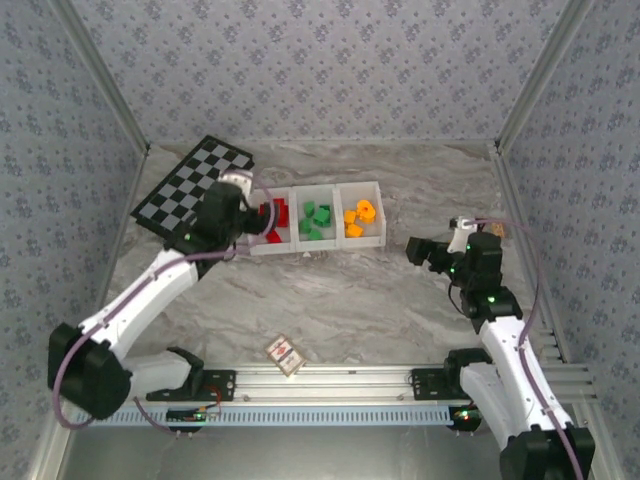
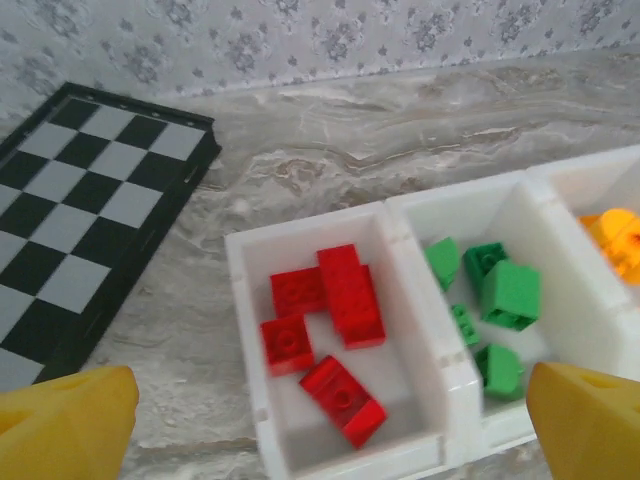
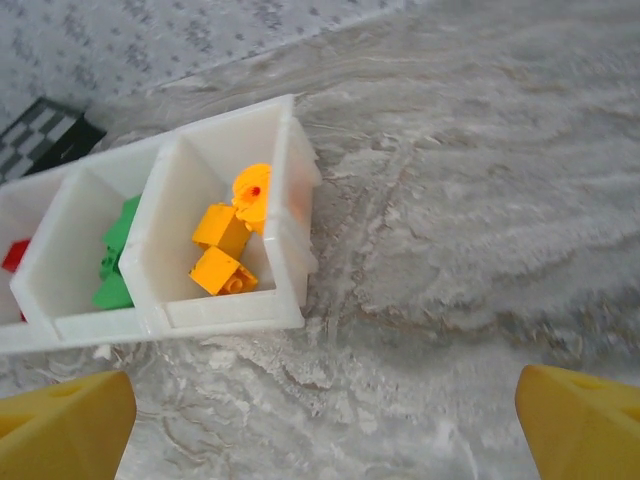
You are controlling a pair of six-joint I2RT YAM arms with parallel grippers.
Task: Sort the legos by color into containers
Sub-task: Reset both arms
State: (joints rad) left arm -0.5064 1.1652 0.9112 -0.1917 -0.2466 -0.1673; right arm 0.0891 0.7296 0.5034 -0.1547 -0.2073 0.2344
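The legos (image 1: 318, 220) are all found inside the containers (image 3: 225, 315), a white tray of three joined compartments at the upper middle of the top view. The red bricks (image 2: 325, 320) are gathered in the left compartment, the green bricks (image 2: 497, 300) in the middle one and the orange-yellow bricks (image 3: 225, 250) in the right one. No colour is seen mixed with another. Every brick that can be made out lies in a compartment, so the sorting is judged done or very nearly done; only the withdrawal of the arms appears to be left.

The left gripper (image 2: 328, 430) is moving high over the left edge of the red compartment, released, jaws spread wide with nothing between them. The right gripper (image 3: 320, 425) is held over the bare table (image 1: 380, 300) to the right of the tray, likewise spread and empty.

A checkerboard (image 1: 190, 190) is seen at the upper left, a white card (image 1: 284, 354) at the lower middle.
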